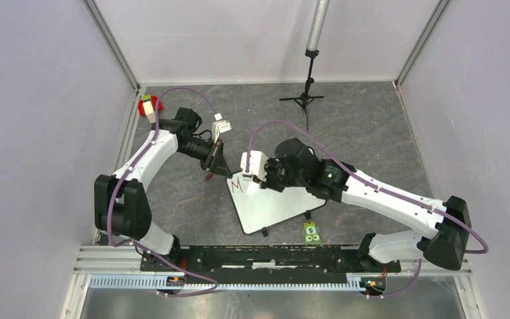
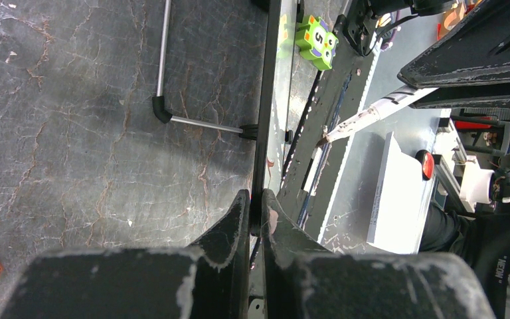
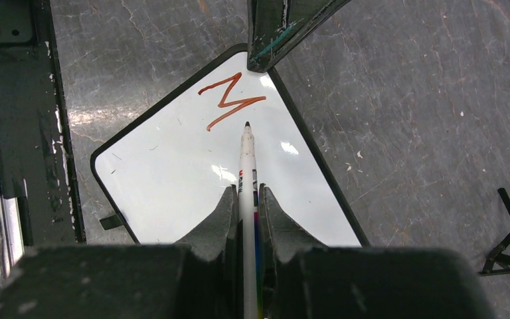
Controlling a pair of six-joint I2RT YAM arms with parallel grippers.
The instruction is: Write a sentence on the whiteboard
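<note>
The whiteboard (image 3: 186, 179) rim is clenched in the left pincer (image 2: 255, 199), a marker (image 3: 246, 153) is grasped in the right pincer (image 3: 246, 196), and part of the board is hidden under the right arm (image 1: 372, 193).

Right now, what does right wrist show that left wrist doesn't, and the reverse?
Right wrist only: the right end effector shut on a marker, its tip next to a reddish-brown M on the whiteboard face. Left wrist only: the board seen edge-on, with a green number block beyond it. Both: the whiteboard, the left end effector clamped on its rim, and the grey table.
</note>
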